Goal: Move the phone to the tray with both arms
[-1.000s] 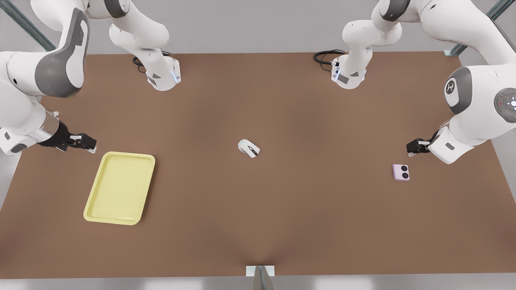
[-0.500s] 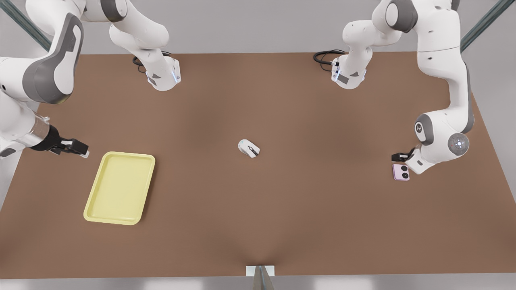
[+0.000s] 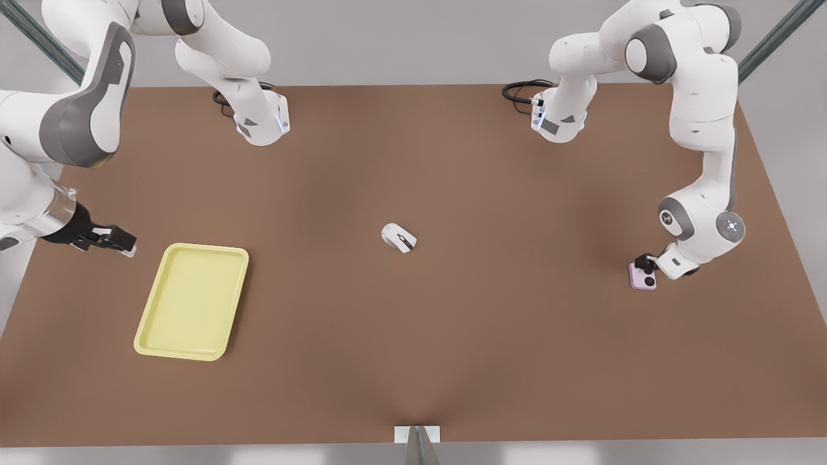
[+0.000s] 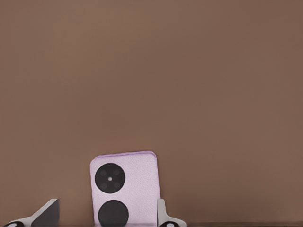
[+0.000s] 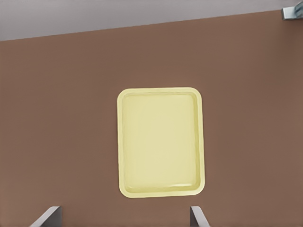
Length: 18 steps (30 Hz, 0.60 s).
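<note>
While the small pink square phone (image 3: 643,278) is lying flat near the brown desk's (image 3: 413,336) right edge, the left end effector (image 3: 646,263) is straddling it, fingers spread.
Closing off-centre is risking a skid; the right end effector (image 3: 119,242), likewise spread, is waiting beside the pale yellow rimmed plastic tray (image 3: 155,336).

My left gripper (image 3: 644,263) hangs over the phone (image 4: 124,187), fingers spread to either side of it; its pink back looks matt and finely grained, like soft-touch plastic, while its two black lenses are smooth and faintly glossy. The tray (image 5: 161,142) under my right gripper (image 3: 124,245), whose fingers also stand apart, is smooth pale yellow plastic with a soft sheen along its raised rim. The table (image 3: 452,361) is a flat, matt brown surface with no visible grain, the computer mouse (image 3: 398,237) is smooth white plastic, and my arms wear glossy white shells with satin grey joint covers.
</note>
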Each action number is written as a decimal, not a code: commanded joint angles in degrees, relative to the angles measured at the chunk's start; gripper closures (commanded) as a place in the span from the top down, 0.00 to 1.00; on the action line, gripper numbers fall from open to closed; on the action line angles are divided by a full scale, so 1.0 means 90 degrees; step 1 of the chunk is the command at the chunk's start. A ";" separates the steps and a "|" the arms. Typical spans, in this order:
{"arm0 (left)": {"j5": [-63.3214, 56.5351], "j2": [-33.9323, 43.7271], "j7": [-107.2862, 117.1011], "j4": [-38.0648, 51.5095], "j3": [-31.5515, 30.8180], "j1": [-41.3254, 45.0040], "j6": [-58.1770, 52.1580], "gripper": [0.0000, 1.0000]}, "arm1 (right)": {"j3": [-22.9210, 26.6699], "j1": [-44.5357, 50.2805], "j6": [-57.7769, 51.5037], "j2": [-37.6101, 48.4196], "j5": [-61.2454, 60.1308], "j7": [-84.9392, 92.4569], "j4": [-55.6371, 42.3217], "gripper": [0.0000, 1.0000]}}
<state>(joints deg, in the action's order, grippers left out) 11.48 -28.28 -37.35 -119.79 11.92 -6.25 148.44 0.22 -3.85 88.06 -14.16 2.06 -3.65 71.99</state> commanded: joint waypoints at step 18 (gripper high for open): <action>0.0824 -0.0335 -0.1632 -0.0039 -0.0055 0.0021 0.0304 1.00 | 0.0024 -0.0070 -0.0028 0.0011 -0.0307 -0.0063 -0.0030 1.00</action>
<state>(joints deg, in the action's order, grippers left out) 18.28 -31.21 -46.84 -120.17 11.42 -6.08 150.86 0.47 -4.48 88.11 -14.16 -0.60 -3.96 71.76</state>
